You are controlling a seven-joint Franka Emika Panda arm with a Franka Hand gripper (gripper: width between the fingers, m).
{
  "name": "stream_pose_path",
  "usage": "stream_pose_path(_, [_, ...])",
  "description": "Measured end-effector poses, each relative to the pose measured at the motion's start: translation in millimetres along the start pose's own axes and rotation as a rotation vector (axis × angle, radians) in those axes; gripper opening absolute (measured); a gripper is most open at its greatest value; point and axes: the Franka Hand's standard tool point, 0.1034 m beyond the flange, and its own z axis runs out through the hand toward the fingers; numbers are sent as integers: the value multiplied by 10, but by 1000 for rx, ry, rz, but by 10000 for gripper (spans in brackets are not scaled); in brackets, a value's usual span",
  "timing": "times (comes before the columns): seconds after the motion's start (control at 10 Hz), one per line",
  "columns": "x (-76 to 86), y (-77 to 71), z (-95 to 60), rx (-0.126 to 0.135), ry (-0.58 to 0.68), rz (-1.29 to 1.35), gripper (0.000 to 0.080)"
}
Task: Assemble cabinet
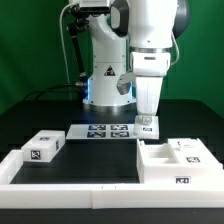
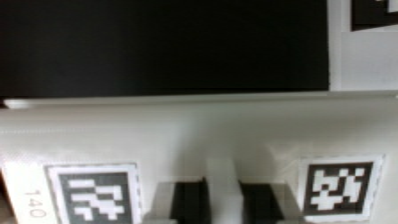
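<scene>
My gripper [image 1: 147,118] hangs at mid-table, shut on a small white cabinet panel [image 1: 147,128] with a tag on its face. It holds the panel just behind the far left corner of the open white cabinet box [image 1: 172,163]; I cannot tell whether they touch. In the wrist view the gripper [image 2: 228,203] has its two dark fingers [image 2: 185,203] close on a narrow white strip of the panel [image 2: 196,140]. A tag shows on either side of the fingers. Another tagged white cabinet part, a thick block, lies at the exterior view's left.
The marker board [image 1: 103,131] lies on the black table just left of the gripper in the exterior view. A long white border rail [image 1: 90,192] runs along the front. The robot's base [image 1: 105,75] stands at the back. Bare black table [image 2: 160,45] shows beyond the panel in the wrist view.
</scene>
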Motion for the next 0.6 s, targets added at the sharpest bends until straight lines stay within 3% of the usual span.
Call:
stream_pose_path(0.3, [10,40,-16,-5,1,1,68])
stream_pose_path(0.5, [29,50,-15,-27,14,9,68])
stream_pose_path(0.6, [63,54,-15,-55,31,19,68])
